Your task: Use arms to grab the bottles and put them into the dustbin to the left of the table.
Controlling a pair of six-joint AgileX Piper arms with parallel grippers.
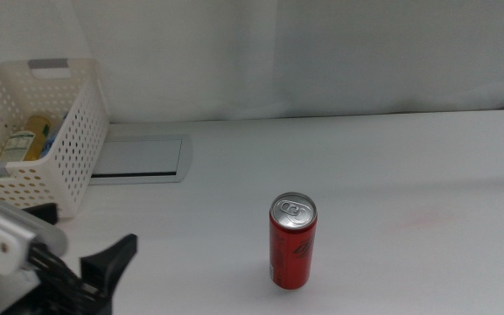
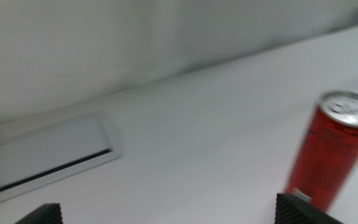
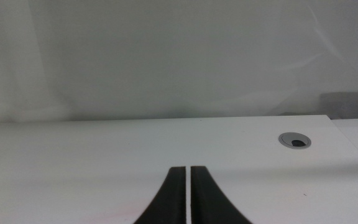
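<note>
Black jaws of the left gripper [image 1: 103, 262] stand spread wide and grip nothing, well above the near-left corner of the table [image 1: 392, 175]. Your remaining target is the red soda can [image 1: 293, 241], upright on the table, well apart from the gripper and further toward the table's middle. In the left wrist view the can [image 2: 331, 152] sits off to one side, close to one jaw tip rather than centred between the two.

To execute this step well:
- Swing the gripper until the can lies midway between the jaws before you advance.
- Approach level and close on the mid-body, below the rim, since a tall narrow can is likely to tip if struck high or off-centre.
- Expect blur in the wrist view while moving; confirm alignment in the middle view.

Beyond the gripper, the dustbin [image 1: 46, 131] stands at the table's left end, beside the grey inset panel [image 1: 143, 157], with the yellow juice bottle [image 1: 36, 136] already inside.

The right gripper [image 3: 187, 199] waits with its jaws closed together on nothing, over bare table.
</note>
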